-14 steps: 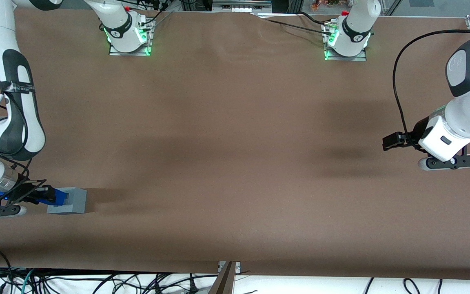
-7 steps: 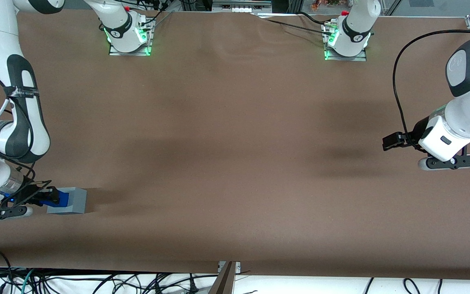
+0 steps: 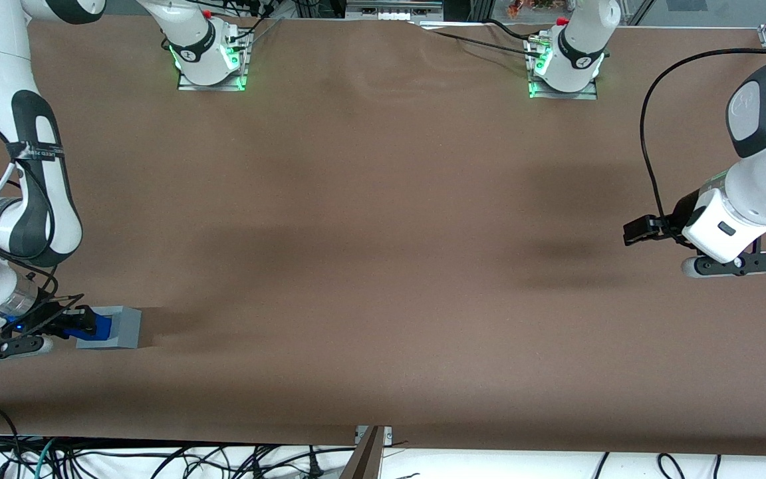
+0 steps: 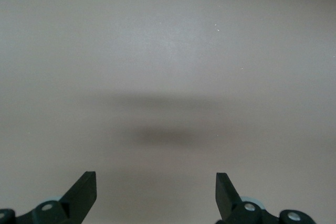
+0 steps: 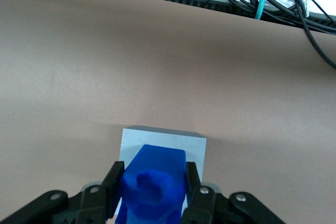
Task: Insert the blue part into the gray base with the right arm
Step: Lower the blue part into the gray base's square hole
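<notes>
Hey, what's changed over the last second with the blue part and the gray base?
The right arm's claw has carried the blue part a little toward the gray base and lower, so the part now overlaps the base's top. The claw remains shut on the part in the right wrist view. The base has not moved on the table.

Plain matte brown table surface (image 4: 168, 30) fills nearly the whole frame. Parked left arm's black two-finger gripper (image 4: 156, 184) at the bottom edge: one wedge-shaped black fingertip (image 4: 84, 190) lower left, the other (image 4: 224, 192) lower right, set wide apart with bare surface between them, gripping nothing. A soft dark shadow blotch (image 4: 163, 136) just below centre, with a fainter, wider shadow band (image 4: 157, 100) above it. A few tiny pale specks (image 4: 218, 29) upper right.
</notes>
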